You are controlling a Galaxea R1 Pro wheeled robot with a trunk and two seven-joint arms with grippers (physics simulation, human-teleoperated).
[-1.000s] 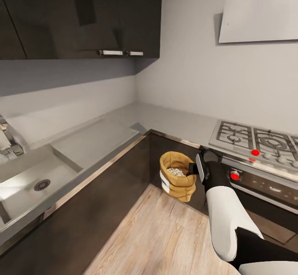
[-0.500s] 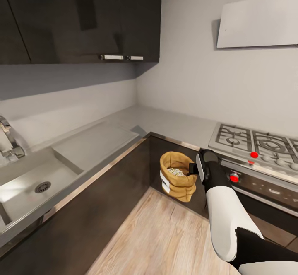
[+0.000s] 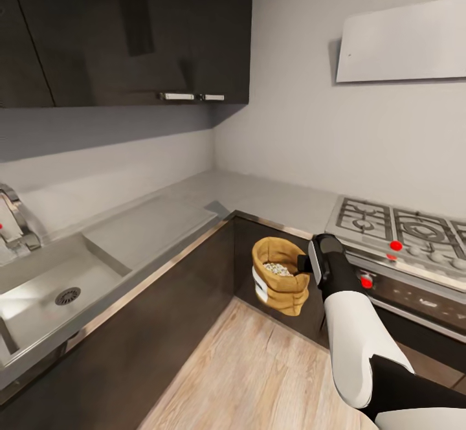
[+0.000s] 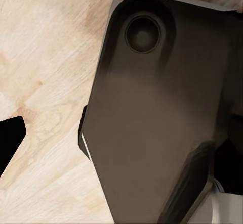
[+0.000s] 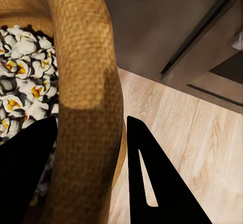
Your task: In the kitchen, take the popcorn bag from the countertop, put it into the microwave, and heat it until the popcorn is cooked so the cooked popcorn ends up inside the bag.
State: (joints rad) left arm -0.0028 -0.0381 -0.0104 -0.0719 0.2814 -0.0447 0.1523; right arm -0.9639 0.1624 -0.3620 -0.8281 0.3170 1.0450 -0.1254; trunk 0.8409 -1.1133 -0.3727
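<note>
Sack [image 3: 279, 276] is held by its rolled rim in the clamped right gripper [image 3: 304, 263], carried above the floor at five o'clock, the view swung slightly since earlier, microwave yet to be found; left gripper's state cannot be told.

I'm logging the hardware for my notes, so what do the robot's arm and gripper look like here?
In the head view, the right arm has a smooth white shell over the forearm, with glossy black sections at the wrist and near the elbow. The right gripper is black beside a pale grey plate. In its wrist view the fingers are flat, black, tapering blades. No cables or markings show.
</note>
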